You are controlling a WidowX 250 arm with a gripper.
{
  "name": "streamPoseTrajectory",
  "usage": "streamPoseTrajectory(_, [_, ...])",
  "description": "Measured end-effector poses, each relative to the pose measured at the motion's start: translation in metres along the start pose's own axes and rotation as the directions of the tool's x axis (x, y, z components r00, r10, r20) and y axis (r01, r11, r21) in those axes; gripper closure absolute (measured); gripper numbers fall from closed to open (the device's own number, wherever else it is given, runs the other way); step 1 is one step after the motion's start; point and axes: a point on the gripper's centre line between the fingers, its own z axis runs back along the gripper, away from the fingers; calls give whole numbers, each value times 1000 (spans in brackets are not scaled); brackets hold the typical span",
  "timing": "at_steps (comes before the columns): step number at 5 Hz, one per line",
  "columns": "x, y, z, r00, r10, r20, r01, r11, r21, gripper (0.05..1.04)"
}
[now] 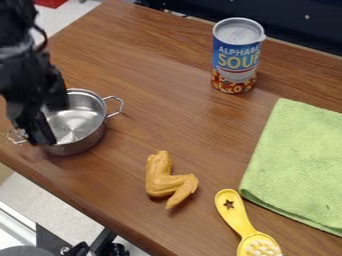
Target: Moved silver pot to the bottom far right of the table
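Silver, the pot (85, 141) sits upright on the left of the table (143, 112); my fingers (43, 131) hang apart over its left side, I judge so its rim can come between them for the carry.

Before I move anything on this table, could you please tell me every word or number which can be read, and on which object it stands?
"ALPHABE" (the word runs on around the side): on the can.
"SOUP" (its P at the side edge): below it, on the same can.
Smaller letters near the can's base: too small to read surely.
Pot, brush, cloth: no text that I can see.
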Motion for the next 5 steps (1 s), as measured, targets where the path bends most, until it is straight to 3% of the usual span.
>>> streamPoseTrajectory(1, [-13, 8, 18, 996, -79, -48, 78, 997, -17, 86])
streamPoseTrajectory(2, [-31, 6, 21, 975, -210, -71, 206, 977, -56, 86])
streamPoseTrajectory(3, [-56, -2, 16, 937, -334, -99, 333, 943, -24, 86])
streamPoseTrajectory(5, [-110, -10, 7, 820, -554, -143, 556, 831, -31, 86])
